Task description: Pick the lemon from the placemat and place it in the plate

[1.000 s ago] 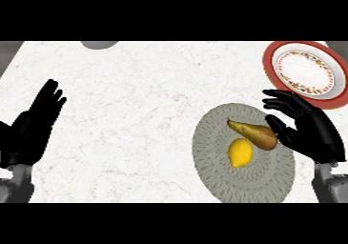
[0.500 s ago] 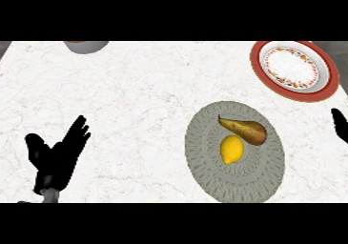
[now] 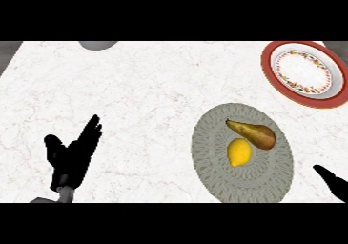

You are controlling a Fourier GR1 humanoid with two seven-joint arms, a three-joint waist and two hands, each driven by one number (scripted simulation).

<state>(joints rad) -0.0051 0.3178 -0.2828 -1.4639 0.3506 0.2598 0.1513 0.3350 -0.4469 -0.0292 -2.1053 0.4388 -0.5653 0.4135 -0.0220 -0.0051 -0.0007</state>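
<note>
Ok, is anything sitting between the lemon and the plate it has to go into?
Yes. The pear lies on the placemat just beyond the lemon, touching it or nearly so, on the side facing the plate. A straight path would pass over the pear. Past the placemat, only bare counter shows.

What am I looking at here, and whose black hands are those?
This is the view from a humanoid robot's head, looking steeply down at a marble kitchen counter. The black shapes are its own hands. The left hand rests open, fingers up, at the lower left; only a tip of the right hand shows at the lower right. Neither holds anything. On a round grey placemat lie a yellow lemon and a brown pear. A red-rimmed plate, where the lemon should go, sits at the upper right.
</note>
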